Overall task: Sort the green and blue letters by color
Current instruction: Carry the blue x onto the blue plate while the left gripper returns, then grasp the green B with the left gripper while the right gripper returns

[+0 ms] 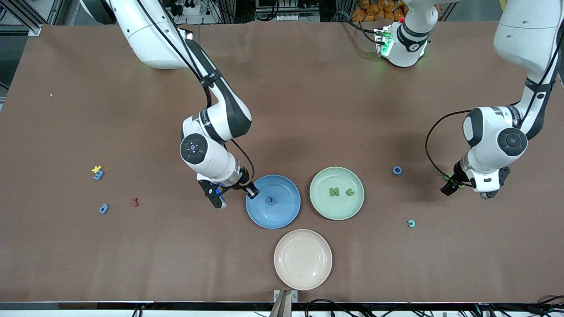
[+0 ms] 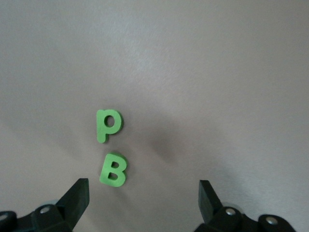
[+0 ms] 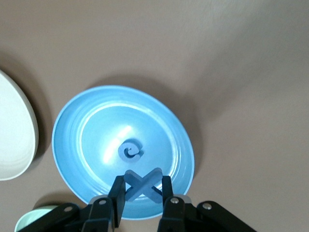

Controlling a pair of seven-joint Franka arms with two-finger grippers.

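You see the right gripper (image 3: 143, 197) over the edge of the blue plate (image 1: 282, 215); its jaws are narrow and hold a blue letter X (image 3: 143, 183) between them; a second blue letter (image 1: 269, 200), curled like a C, lies in the middle of that plate. Beside it, toward the left arm's end of the counter (image 1: 308, 101), stands the green plate (image 1: 324, 202) with two green letters (image 1: 335, 191) in it; the cream plate (image 1: 304, 275) is nearer to the front camera than both. You find the left gripper (image 2: 142, 198) over bare counter near the left arm's end; its jaws are wide and hold nothing; under it lie a green P (image 2: 108, 124) and a green B (image 2: 113, 169), close together. A blue ring letter (image 1: 397, 170) and a teal letter (image 1: 411, 223) lie between the green plate and that gripper. Toward the right arm's end you see a yellow letter (image 1: 96, 168) touching a blue one (image 1: 98, 175), another blue letter (image 1: 104, 208) and a dark red one (image 1: 135, 202).
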